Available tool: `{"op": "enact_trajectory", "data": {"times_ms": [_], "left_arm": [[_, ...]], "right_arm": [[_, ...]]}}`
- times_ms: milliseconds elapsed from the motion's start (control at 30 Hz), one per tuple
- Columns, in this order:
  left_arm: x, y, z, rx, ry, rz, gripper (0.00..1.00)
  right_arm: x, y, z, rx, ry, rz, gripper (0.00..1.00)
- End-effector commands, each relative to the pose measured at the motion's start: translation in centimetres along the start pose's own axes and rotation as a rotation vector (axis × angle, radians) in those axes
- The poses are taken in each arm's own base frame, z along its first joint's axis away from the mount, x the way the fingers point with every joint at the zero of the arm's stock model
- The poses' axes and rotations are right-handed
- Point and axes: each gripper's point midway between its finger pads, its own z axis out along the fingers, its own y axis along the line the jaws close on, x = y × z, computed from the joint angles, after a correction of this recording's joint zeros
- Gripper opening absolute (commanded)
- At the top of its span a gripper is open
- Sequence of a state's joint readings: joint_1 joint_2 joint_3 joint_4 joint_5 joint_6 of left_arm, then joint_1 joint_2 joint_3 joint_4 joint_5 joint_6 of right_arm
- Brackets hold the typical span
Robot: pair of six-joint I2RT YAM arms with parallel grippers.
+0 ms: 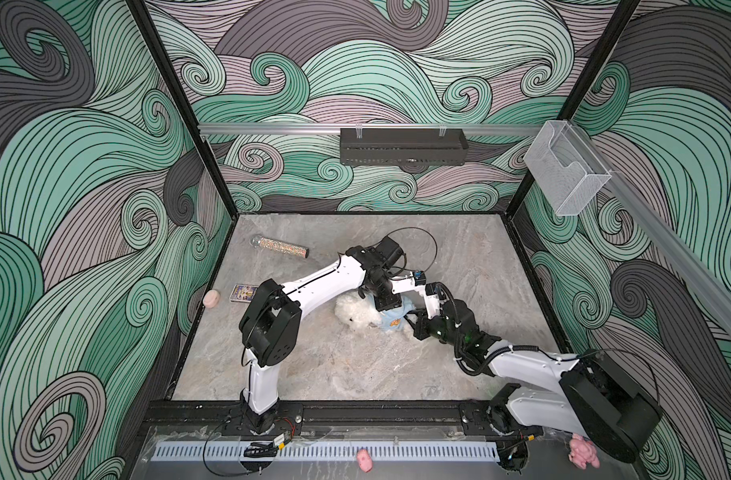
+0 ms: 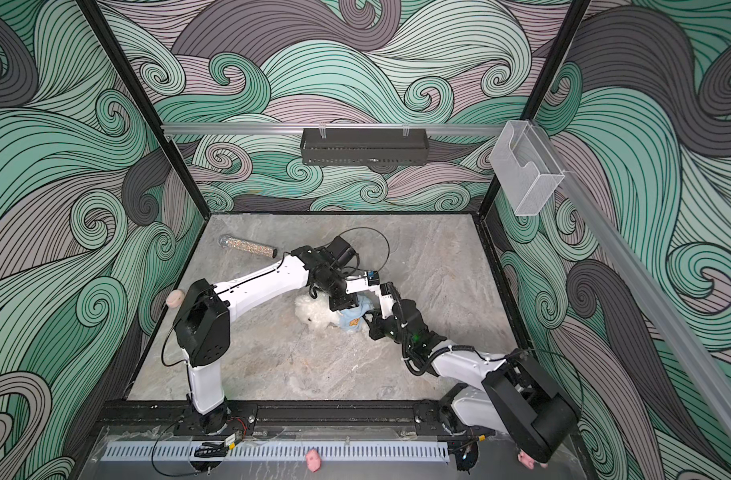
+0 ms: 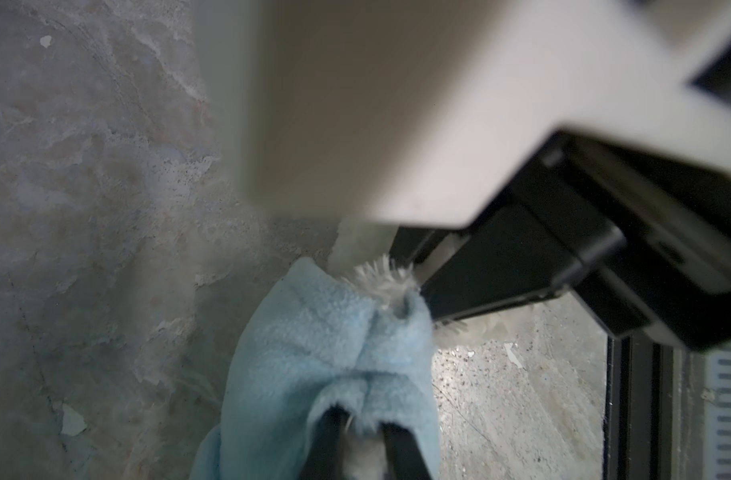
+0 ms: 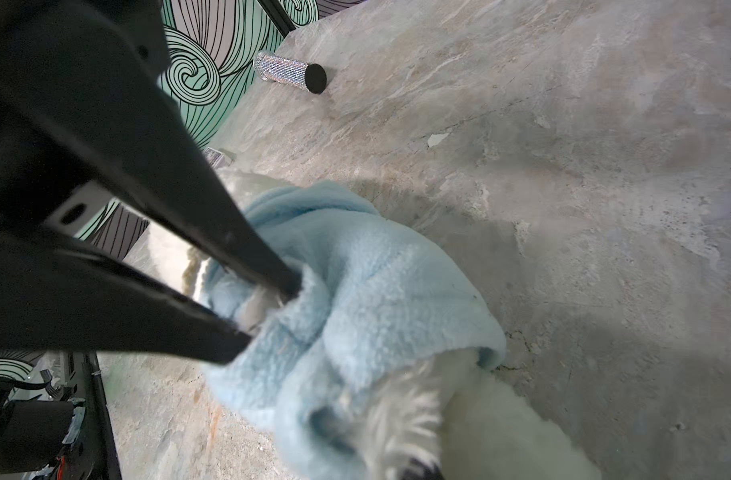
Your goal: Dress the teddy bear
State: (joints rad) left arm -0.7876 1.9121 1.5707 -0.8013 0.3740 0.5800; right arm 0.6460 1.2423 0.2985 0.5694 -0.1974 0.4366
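Note:
The teddy bear (image 1: 352, 312) (image 2: 313, 309), fluffy and white, lies mid-table with a light blue fleece garment (image 1: 393, 323) (image 2: 352, 319) over its body. My left gripper (image 1: 384, 306) (image 3: 364, 434) reaches across from the left and is shut on a fold of the garment (image 3: 314, 345); white fur shows between its fingers (image 4: 272, 278). My right gripper (image 1: 413, 323) (image 4: 376, 455) is shut on the garment's (image 4: 376, 299) other edge, where the bear's fur (image 4: 501, 419) comes out. Its black fingers (image 3: 480, 282) show in the left wrist view. The bear's face is hidden in the wrist views.
A glittery cylinder (image 1: 280, 246) (image 4: 291, 72) lies at the back left. A small printed card box (image 1: 244, 293) and a round pink toy (image 1: 211, 298) sit by the left wall. Pink plush toys (image 1: 364, 459) (image 1: 582, 455) lie beyond the front rail (image 1: 355, 415).

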Motion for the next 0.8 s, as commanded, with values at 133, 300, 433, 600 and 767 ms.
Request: {"op": "enact_trajectory", "data": {"times_ms": [133,300,433,600,767], "left_arm": [[-1.5,-0.9,-2.5,0.012,-0.227,-0.151,0.00],[-3.3,1.0,-8.4,-0.100,-0.513,-0.279,0.00],[-3.7,1.8,-11.3,-0.129,-0.642,-0.365,0.00],[-3.5,2.3,-11.9,-0.136,-0.690,-0.449,0.00],[-1.8,3.8,-11.6,-0.168,-0.697,-0.573,0.00]], "right_arm": [[-6.3,1.7,-1.5,-0.005,-0.261,-0.122,0.00],[-4.4,-0.1,-1.8,0.057,-0.236,-0.126,0.00],[-3.4,-0.7,-1.8,0.076,-0.218,-0.148,0.00],[-2.8,-0.9,-1.6,0.079,-0.212,-0.177,0.00],[-2.1,-1.6,-1.4,0.099,-0.201,-0.194,0.00]]}}
